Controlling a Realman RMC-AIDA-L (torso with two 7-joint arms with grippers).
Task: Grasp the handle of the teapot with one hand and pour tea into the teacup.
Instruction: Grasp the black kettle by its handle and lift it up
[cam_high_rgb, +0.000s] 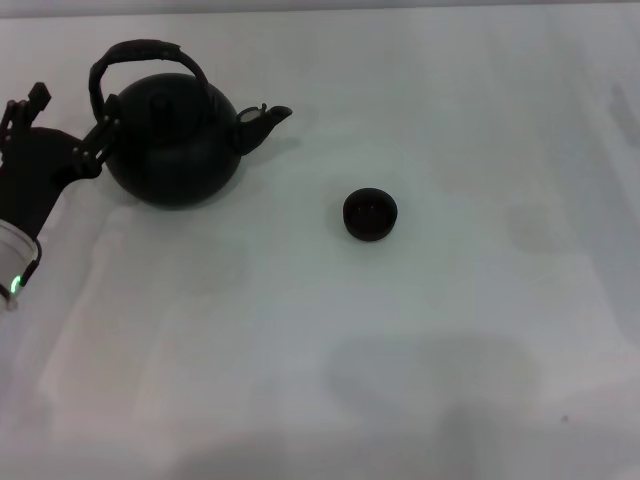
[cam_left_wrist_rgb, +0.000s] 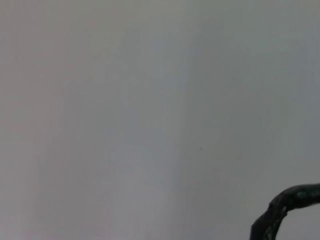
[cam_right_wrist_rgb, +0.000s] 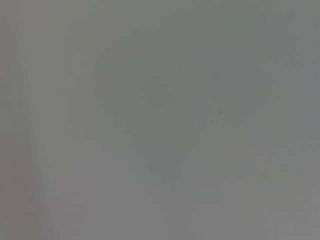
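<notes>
Unmarked teapot (cam_high_rgb: 172, 145) beside left pincer (cam_high_rgb: 70, 125); teacup (cam_high_rgb: 370, 214) well apart.

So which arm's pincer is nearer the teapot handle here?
Left. The left pincer sits right beside the teapot, at the base of the handle on the side away from the spout. The right pincer appears in no view, so it is farther off.

Upright blk teapot (cam_high_rgb: 172, 145), spout twd nearby sm blk teacup (cam_high_rgb: 370, 214)
</notes>
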